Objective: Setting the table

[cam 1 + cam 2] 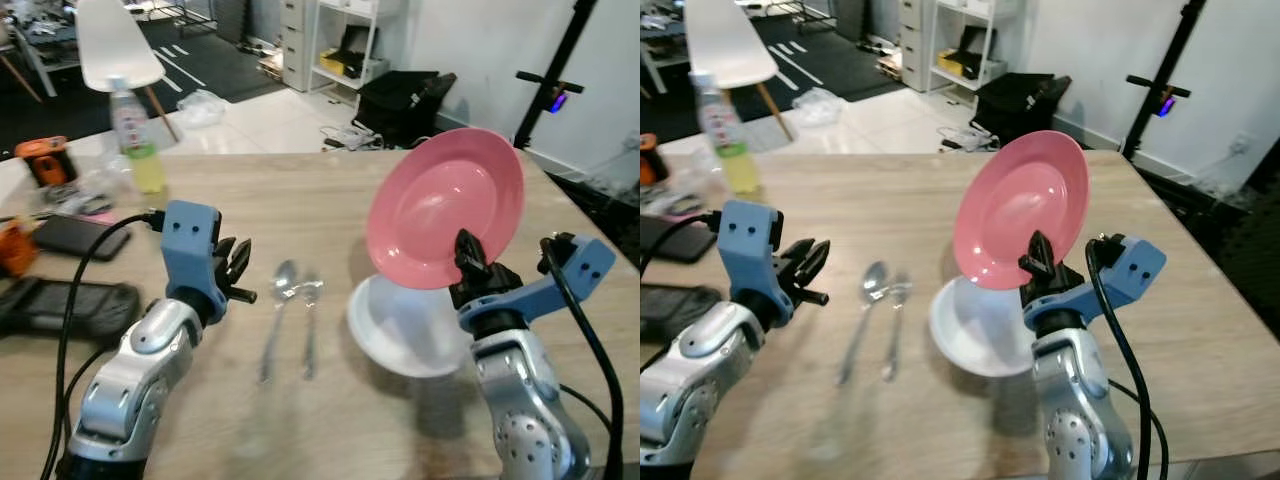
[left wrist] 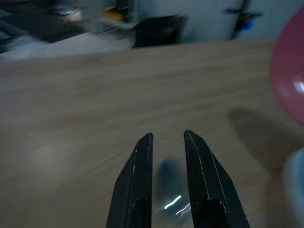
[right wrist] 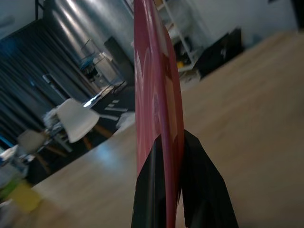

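Over on the right of the frame, my right pincer [image 1: 468,262] is clamped on the rim of a pink plate [image 1: 445,207], holding it upright above the white bowl [image 1: 400,330] on the desk [image 1: 330,200]. My left pincer [image 1: 238,262] hovers lower left with fingers narrowly apart, just beside the spoon [image 1: 278,312] and fork [image 1: 310,325].

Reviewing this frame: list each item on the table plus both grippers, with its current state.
pink plate: lifted on edge, tilted, above the white bowl
white bowl: upright on the table
spoon: flat on the table
fork: flat beside the spoon
bottle: upright, capped
right gripper: shut on the pink plate's rim
left gripper: open, empty, near the spoon
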